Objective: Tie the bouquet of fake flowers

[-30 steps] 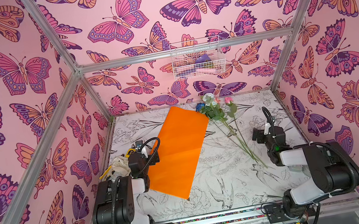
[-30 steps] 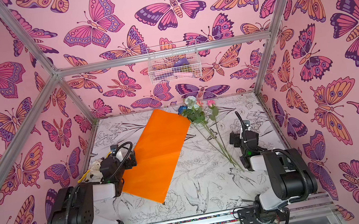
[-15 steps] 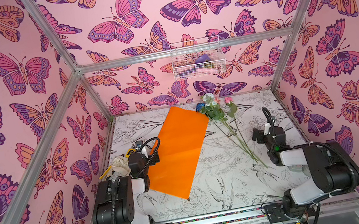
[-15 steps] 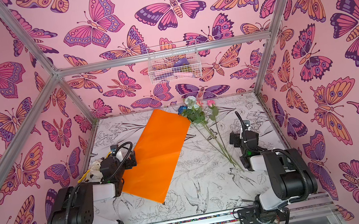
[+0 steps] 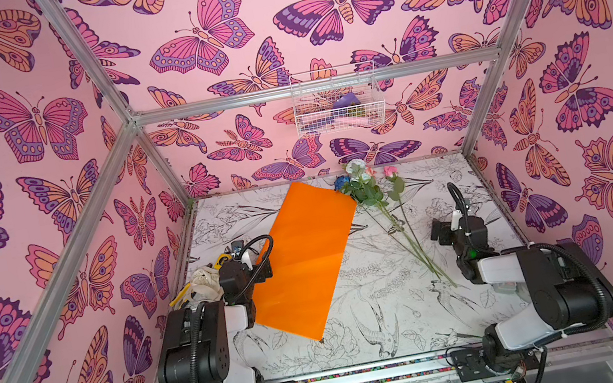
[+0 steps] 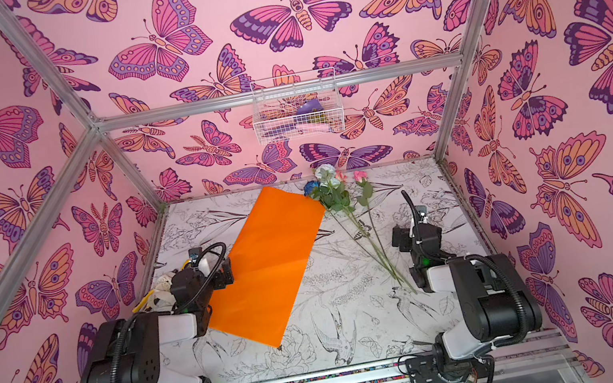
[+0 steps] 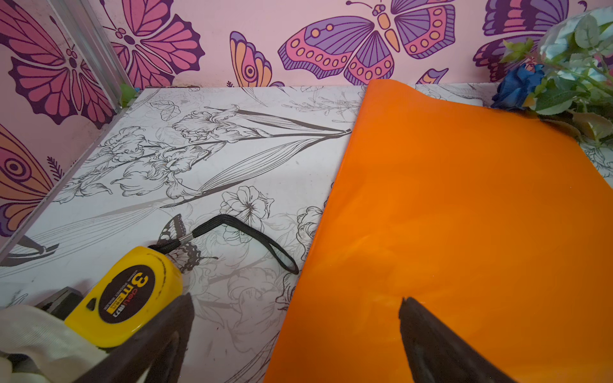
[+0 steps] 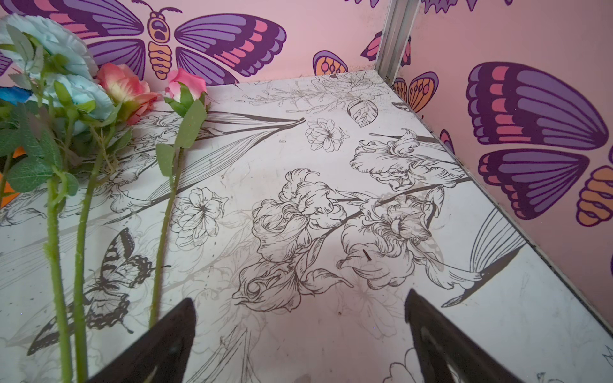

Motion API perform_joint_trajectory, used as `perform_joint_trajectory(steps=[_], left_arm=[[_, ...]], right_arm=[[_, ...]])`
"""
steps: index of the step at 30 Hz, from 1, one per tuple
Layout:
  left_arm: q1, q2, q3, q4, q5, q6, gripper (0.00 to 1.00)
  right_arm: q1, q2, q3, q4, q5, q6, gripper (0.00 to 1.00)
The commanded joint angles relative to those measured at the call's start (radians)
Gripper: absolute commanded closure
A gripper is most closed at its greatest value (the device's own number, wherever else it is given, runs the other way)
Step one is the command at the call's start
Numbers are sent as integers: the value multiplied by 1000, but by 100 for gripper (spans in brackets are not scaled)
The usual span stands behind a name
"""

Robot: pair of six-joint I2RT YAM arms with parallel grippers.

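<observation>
– jaws, both pairs: how do they stand?
– wide apart, left and right alike, with nothing between them.
– where are the left jaws?
– low at the near left of the desk (image 5: 384, 314). in the left wrist view one finger (image 7: 428, 335) hangs over the edge of the orange paper (image 5: 308, 259). the other is by a yellow tape measure (image 7: 129, 295).
– and the right jaws?
– over bare desk on the right side. in the right wrist view one finger (image 8: 166, 335) is just beside the green stems, and one stem runs behind it. i cannot tell if they touch.
– where are the flowers (image 5: 379, 205)?
– lying loose on the desk, right of the middle, not yet wrapped. the white, blue and pink blooms are up by the back wall. the stems run toward the near right, their ends close to the right arm (image 5: 520, 270).
– the paper?
– spread flat and set slantwise, from the back middle down toward the near left. its far right corner meets the blue bloom and some leaves. the stems lie off it, on the desk.
– anything else?
– a crumpled cream cloth (image 5: 201, 279) beside the tape measure. a wire basket (image 5: 335, 99) also hangs on the back wall, and what it holds is too small to tell.
</observation>
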Motion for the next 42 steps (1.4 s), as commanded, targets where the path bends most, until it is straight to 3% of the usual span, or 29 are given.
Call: perform_joint_trajectory(steps=[1,14,20,26,31,36,42], left_arm=[[4,-3,2,5,17,5,2],[5,-18,-2,6,41,13,2],[0,-164,-21,-61,21,12,2],[-46,-391,23,-308,-9,-9,2],[-125,-467,125,-509,-54,-114,2],[-264,-382,297,-694,51,-184,2],[-507,-214,465,-861,-114,-104,2]], right_arm=[[4,-9,-5,24,13,13,1],[4,-11,-3,32,10,12,1],[5,-93,8,-58,41,22,1],[6,-270,30,-274,41,47,1],[10,-419,85,-488,46,95,1],[18,-493,169,-719,-68,164,1],[90,-468,269,-951,-95,240,1]])
